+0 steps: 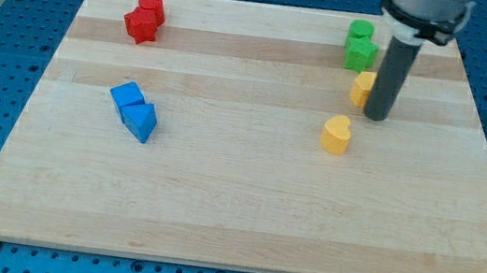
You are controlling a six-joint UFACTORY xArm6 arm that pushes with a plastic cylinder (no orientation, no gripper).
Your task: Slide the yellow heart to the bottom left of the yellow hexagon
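Observation:
The yellow heart lies right of the board's middle. The yellow hexagon sits above and slightly right of it, partly hidden by the rod. My tip rests on the board just right of the hexagon's lower edge and up-right of the heart, a short gap from the heart.
Two green blocks stand touching at the view's top right, just above the hexagon. Two red blocks sit at the top left. A blue cube and a blue triangle touch at the left. The wooden board lies on a blue perforated table.

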